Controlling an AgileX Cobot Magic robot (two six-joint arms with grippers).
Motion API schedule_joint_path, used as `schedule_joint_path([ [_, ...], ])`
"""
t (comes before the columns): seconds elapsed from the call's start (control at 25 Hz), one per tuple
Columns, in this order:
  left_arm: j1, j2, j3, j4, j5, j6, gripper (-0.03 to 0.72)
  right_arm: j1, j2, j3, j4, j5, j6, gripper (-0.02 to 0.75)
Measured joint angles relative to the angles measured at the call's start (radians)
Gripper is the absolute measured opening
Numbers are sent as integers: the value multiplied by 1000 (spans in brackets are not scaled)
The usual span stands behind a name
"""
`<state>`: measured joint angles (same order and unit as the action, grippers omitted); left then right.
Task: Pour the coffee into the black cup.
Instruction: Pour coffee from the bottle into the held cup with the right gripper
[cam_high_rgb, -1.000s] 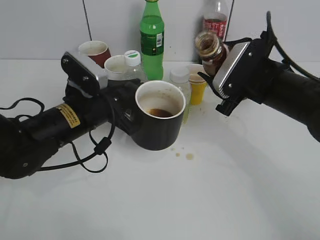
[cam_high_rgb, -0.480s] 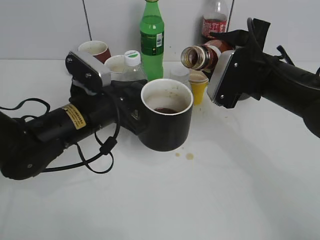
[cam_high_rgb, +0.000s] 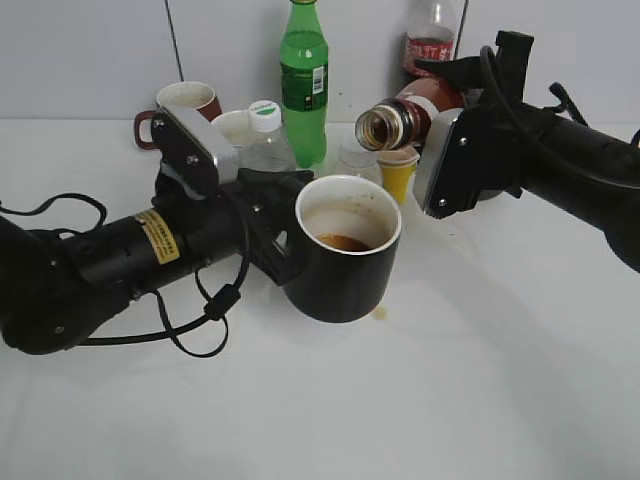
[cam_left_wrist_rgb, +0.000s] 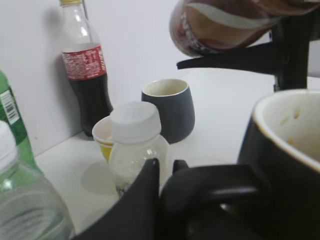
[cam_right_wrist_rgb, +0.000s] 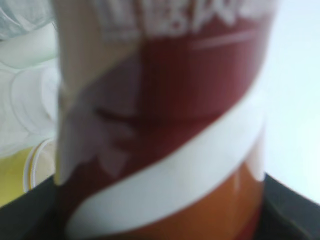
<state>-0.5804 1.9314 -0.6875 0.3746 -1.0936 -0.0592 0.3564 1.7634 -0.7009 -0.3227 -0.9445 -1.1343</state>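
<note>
The black cup (cam_high_rgb: 342, 262), white inside with a little brown coffee at the bottom, is held by its handle in my left gripper (cam_high_rgb: 285, 243), which is shut on it. In the left wrist view the cup (cam_left_wrist_rgb: 290, 165) fills the lower right. My right gripper (cam_high_rgb: 452, 165) is shut on the coffee bottle (cam_high_rgb: 400, 115), tipped on its side with its open mouth pointing left, above and behind the cup's rim. The bottle's brown and white label (cam_right_wrist_rgb: 165, 125) fills the right wrist view; it also shows in the left wrist view (cam_left_wrist_rgb: 225, 25).
Behind stand a green bottle (cam_high_rgb: 304, 80), a cola bottle (cam_high_rgb: 430, 40), a clear bottle with a white cap (cam_high_rgb: 267, 140), a small yellow cup (cam_high_rgb: 398, 172), a red mug (cam_high_rgb: 185, 102) and a dark grey cup (cam_left_wrist_rgb: 169, 107). Coffee drops (cam_high_rgb: 380, 313) lie by the cup.
My left gripper has carried the black cup to the right and a little lower. The coffee bottle has tipped from slanted to nearly flat, its mouth moving left toward the cup.
</note>
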Motion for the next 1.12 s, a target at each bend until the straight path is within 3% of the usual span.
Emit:
schedule_joint_path([
  [1.12,0,-1,-7,16,18,0,48,0,0,-4,3,-17,-162,503],
])
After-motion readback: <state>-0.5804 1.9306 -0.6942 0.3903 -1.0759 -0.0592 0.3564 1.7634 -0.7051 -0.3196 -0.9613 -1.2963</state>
